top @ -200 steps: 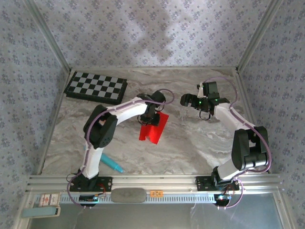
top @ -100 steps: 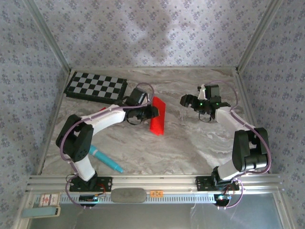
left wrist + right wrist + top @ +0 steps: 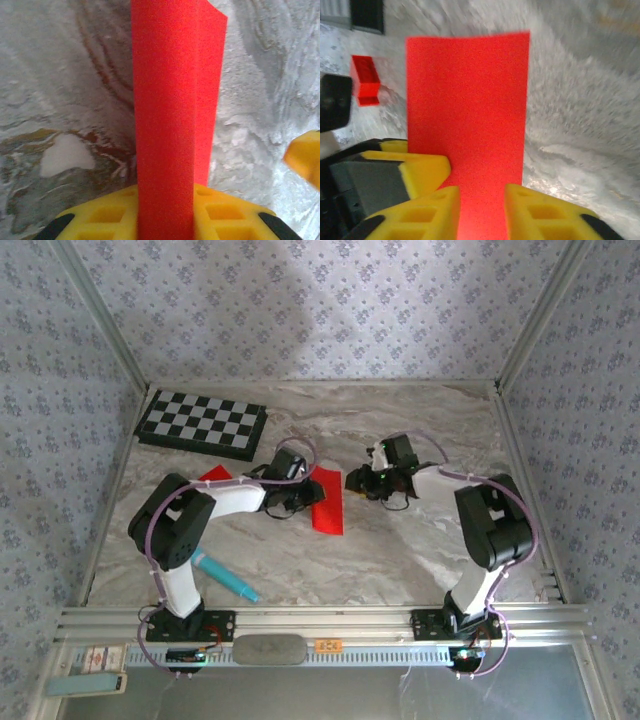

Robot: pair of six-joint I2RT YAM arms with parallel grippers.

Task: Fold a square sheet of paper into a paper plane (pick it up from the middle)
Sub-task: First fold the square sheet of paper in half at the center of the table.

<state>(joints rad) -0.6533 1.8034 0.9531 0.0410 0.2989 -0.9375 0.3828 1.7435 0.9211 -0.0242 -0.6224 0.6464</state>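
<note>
The fold should go best if the left gripper [image 3: 303, 492] pinches the paper [image 3: 327, 502] firmly while the right gripper [image 3: 355, 483] closes squarely on the free edge, so the crease runs straight. The left arm is doubled back low over the table [image 3: 400, 550], its fingers clamped on the folded paper about mid-table. The right arm bends in from the right edge, fingers parted just short of the paper, probably not touching it.

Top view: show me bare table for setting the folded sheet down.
Free: near strip between teal pen and right arm's base; far right corner behind the right gripper. Crowded: centre, where left gripper holds the red sheet.
</note>
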